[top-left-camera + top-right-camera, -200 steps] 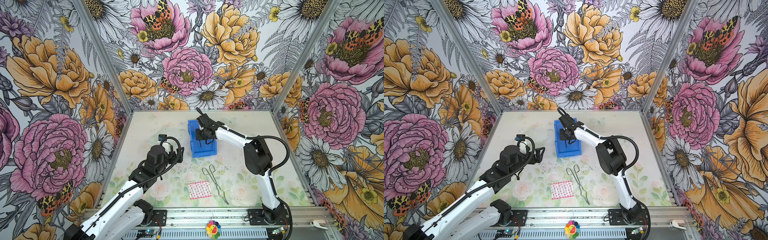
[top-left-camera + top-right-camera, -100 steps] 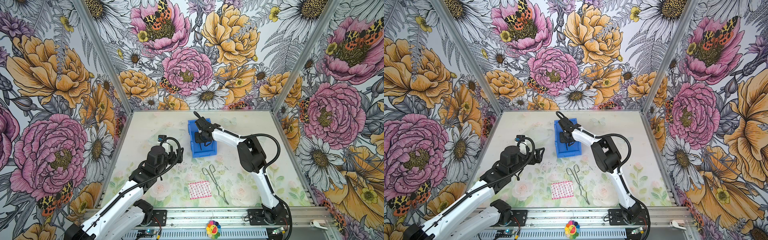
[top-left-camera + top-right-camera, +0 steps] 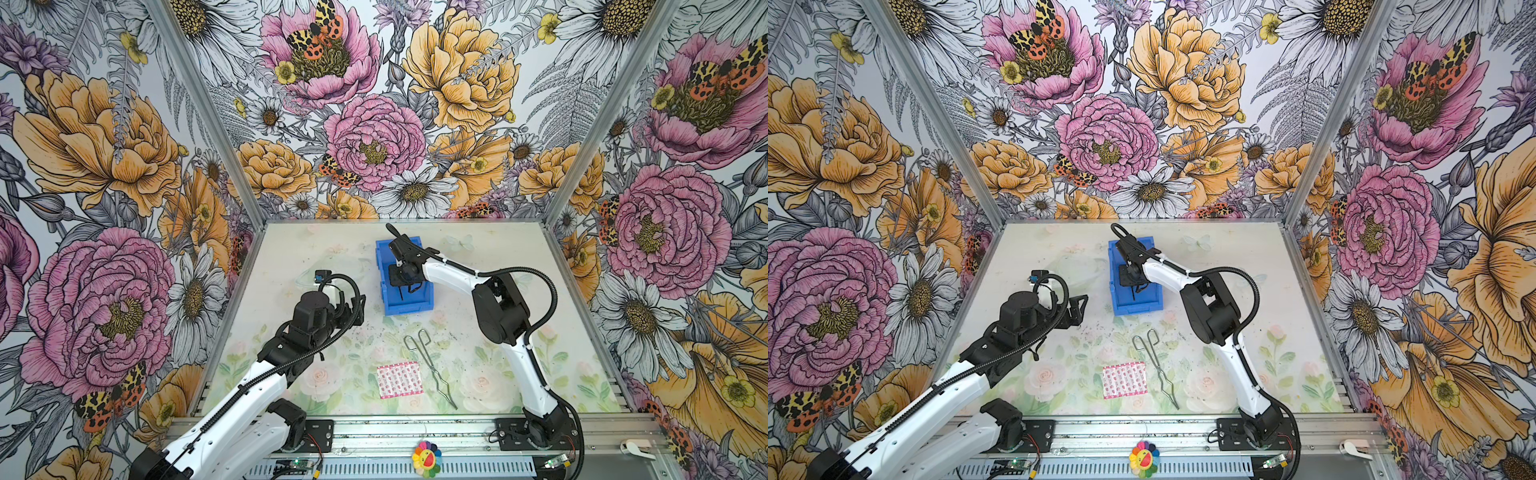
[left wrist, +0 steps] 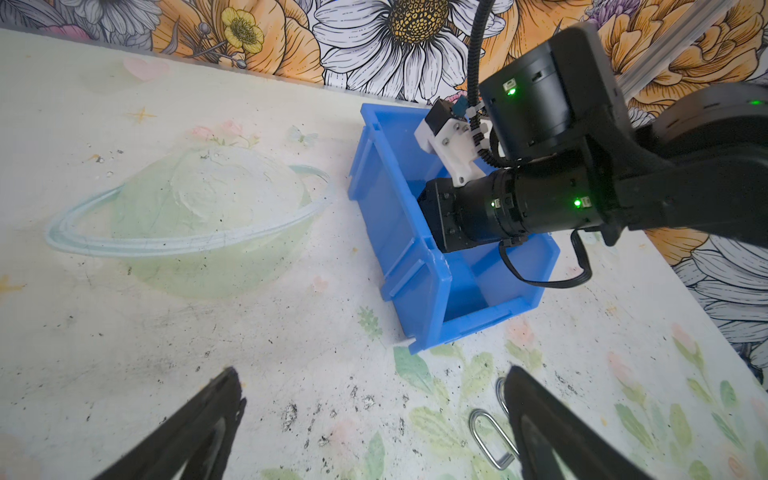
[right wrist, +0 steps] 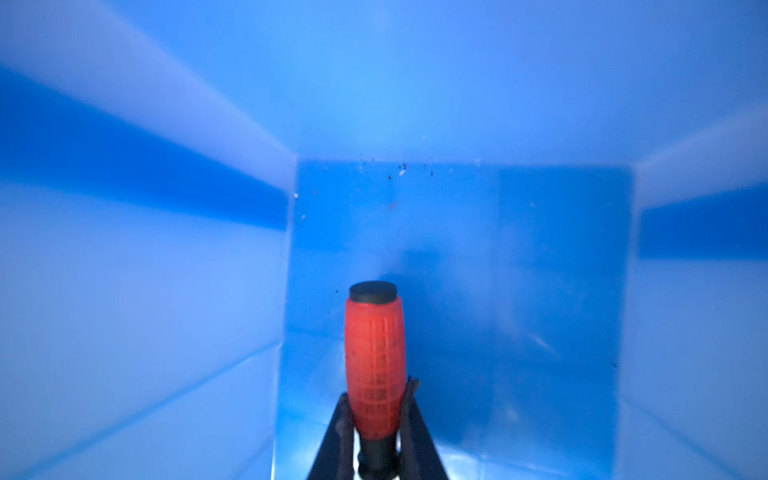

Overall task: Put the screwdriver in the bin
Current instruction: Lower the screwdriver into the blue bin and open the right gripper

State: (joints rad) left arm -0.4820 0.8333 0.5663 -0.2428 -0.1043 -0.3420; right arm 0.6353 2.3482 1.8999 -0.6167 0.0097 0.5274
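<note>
I hold the screwdriver [image 5: 374,353] in my right tool [image 5: 377,392], low inside the bin [image 5: 124,291] so it can drop softly; my left tool [image 4: 372,374] hangs wide open aside.

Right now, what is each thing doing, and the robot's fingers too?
bin: upright on the table
screwdriver: held inside the bin, handle down
right fingers: shut on the screwdriver
left fingers: open, empty
tongs: lying flat on the table
packet: flat beside the tongs

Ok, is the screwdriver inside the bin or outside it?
Inside, not released: right pincer grips the screwdriver, bin walls all around.
</note>
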